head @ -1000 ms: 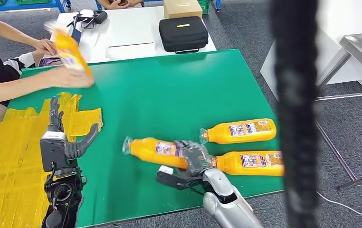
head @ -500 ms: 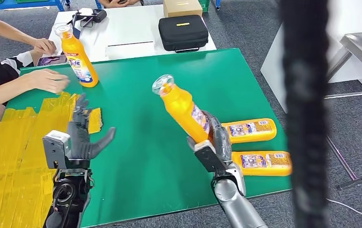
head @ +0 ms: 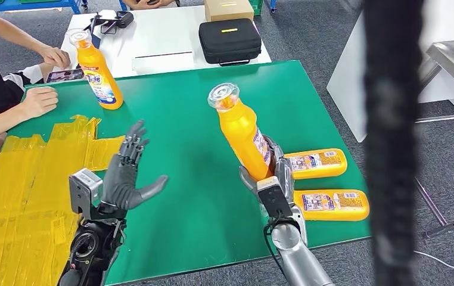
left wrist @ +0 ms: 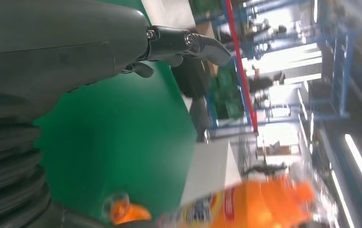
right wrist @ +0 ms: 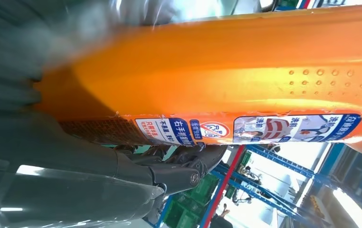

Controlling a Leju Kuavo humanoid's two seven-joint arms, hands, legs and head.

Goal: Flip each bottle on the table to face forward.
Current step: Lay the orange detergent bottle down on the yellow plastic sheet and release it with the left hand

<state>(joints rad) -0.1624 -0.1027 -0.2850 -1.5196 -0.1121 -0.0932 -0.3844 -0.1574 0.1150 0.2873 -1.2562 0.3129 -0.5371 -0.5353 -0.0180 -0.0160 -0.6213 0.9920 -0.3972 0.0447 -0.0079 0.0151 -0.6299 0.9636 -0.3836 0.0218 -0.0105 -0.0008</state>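
At the far left of the green desk (head: 189, 119), the person's hand (head: 37, 100) has let go of the upright orange bottle (head: 98, 74) it stood there moments ago and pulled back towards the desk edge, so that bottle looks finished. The left robot hand (head: 128, 179) has moved inward over the desk, fingers spread and holding nothing. Further right, the right robot hand (head: 272, 179) is clamped round the lower body of the lifted bottle (head: 245, 134), which a second ago lay flat and is now raised close to upright, cap uppermost and leaning slightly left. Just beside it on the right, two lying bottles (head: 315, 164) are untouched, so the task seems roughly half done.
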